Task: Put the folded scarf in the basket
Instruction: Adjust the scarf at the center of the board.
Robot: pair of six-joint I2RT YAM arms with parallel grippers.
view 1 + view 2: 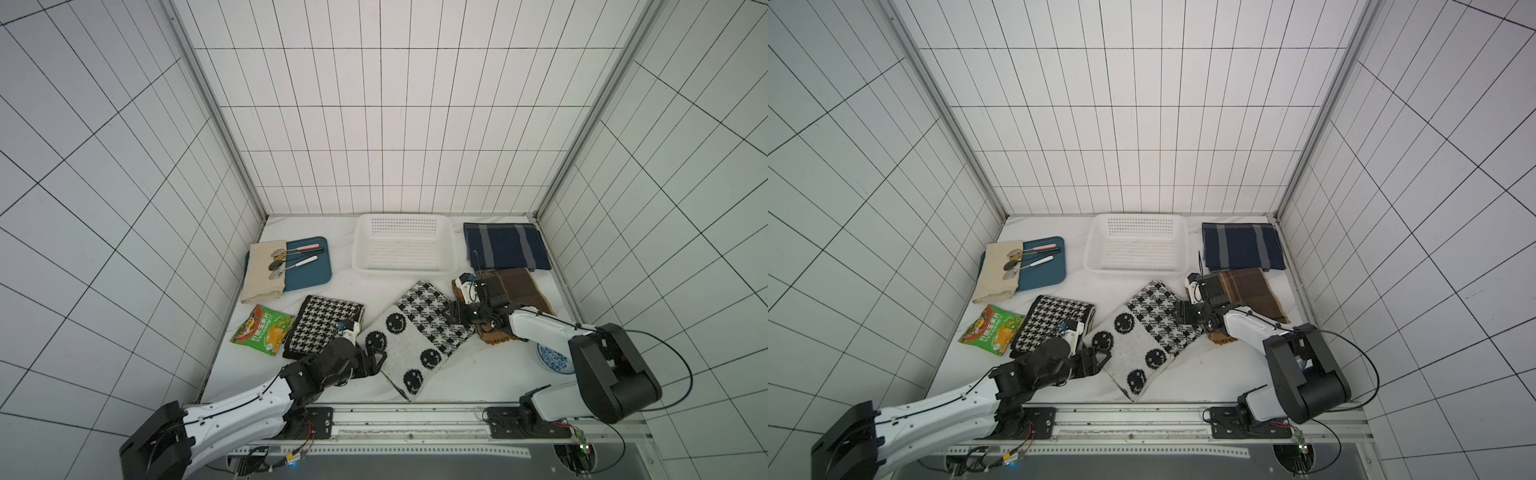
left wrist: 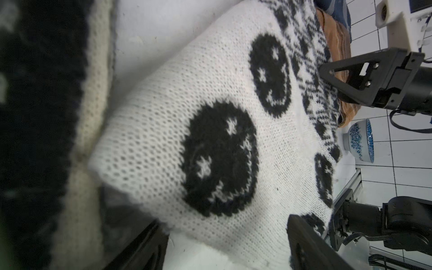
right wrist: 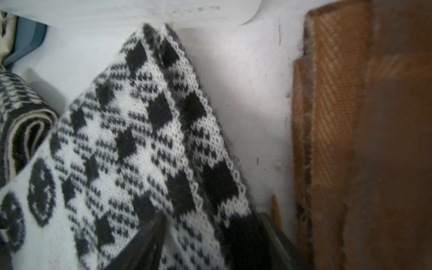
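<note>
The only print in view is on the green and red snack packet (image 1: pixel 264 330) at the near left, which carries white Chinese characters too small to read with certainty. The left arm stretches low from the near-left end of the base rail toward the table's (image 1: pixel 478 374) middle. The left gripper (image 1: pixel 376 358) points right at the near-left edge of the folded scarf (image 1: pixel 415 345). In the left wrist view its fingers (image 2: pixel 311 245) stand wide apart, with the scarf's edge lying between them, unclamped. The right arm rises from the near-right base, and its forearm reaches left over the brown scarf (image 1: pixel 519 286). The right gripper (image 1: pixel 451 318) is set at the folded scarf's right edge. In the right wrist view its fingers (image 3: pixel 145 245) are partly drawn in around that checked edge, but I cannot tell whether they pinch it. The folded scarf, white knit with black smiley faces at one end and black checks at the other, lies flat and slanted at the near middle of the table. Its far corner is just beside the near rim of the basket (image 1: pixel 363 266), which stands at the far middle with nothing in it. A houndstooth scarf (image 1: pixel 324 328) lies left of the left gripper, and a blue-and-white bowl (image 2: pixel 360 140) stands at the near right.
</note>
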